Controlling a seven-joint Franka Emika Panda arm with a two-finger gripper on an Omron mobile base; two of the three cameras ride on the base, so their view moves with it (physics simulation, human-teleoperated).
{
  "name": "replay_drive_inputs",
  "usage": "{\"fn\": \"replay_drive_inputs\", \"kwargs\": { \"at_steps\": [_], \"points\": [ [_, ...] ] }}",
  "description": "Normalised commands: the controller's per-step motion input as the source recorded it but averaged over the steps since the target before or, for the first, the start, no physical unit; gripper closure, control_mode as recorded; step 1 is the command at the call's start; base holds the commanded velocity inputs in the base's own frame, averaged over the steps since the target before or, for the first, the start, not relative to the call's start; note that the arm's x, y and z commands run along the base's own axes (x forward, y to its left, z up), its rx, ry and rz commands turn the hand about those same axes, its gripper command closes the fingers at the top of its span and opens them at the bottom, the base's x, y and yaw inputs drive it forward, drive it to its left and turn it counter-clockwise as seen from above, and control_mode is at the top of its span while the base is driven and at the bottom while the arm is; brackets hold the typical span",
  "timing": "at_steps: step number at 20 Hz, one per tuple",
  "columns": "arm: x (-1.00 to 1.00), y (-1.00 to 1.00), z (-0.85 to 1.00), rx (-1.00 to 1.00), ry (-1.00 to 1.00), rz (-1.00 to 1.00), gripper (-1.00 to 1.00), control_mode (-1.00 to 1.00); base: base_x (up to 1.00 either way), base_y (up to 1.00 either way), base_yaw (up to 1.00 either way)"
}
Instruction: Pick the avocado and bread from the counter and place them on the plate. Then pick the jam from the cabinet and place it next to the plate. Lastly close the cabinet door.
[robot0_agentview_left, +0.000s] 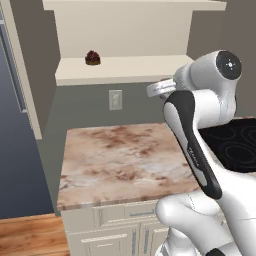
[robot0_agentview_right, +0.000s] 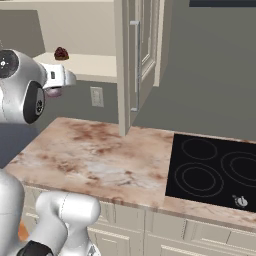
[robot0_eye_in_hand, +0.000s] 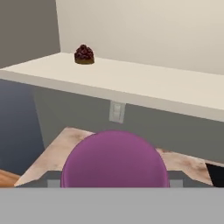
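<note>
- Gripper (robot0_eye_in_hand: 114, 183) pinches the jam (robot0_eye_in_hand: 114, 159) (purple jar close before the hand camera), above the counter (robot0_agentview_left: 120, 160).
- Cabinet door (robot0_agentview_right: 137, 60) stands open.
- Dark reddish lump (robot0_agentview_left: 92, 58) sits on the cabinet (robot0_agentview_left: 125, 70) shelf.

Grey wall (robot0_agentview_left: 85, 107) with a pale outlet (robot0_agentview_left: 115, 99) above the counter (robot0_agentview_left: 120, 160); black cooktop (robot0_agentview_right: 215, 170) right of it, wooden floor (robot0_agentview_left: 30, 235) lower left.
</note>
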Motion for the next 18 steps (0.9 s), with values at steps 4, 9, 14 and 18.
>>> {"fn": "replay_drive_inputs", "kwargs": {
  "at_steps": [4, 9, 14, 18],
  "points": [
    [-0.54, -0.14, -0.35, 0.0, 0.03, 0.0, 1.0, -1.0, 0.0, 0.0, 0.0],
    [-0.41, -0.16, -0.42, 0.0, 0.03, 0.0, 1.0, -1.0, 0.0, 0.0, 0.0],
    [-0.06, -0.1, -0.49, 0.0, 0.05, 0.0, 1.0, -1.0, 0.0, 0.0, 0.0],
    [0.0, 0.0, -0.44, 0.0, 0.07, 0.0, 1.0, -1.0, 0.0, 0.0, 0.0]
  ]
}}
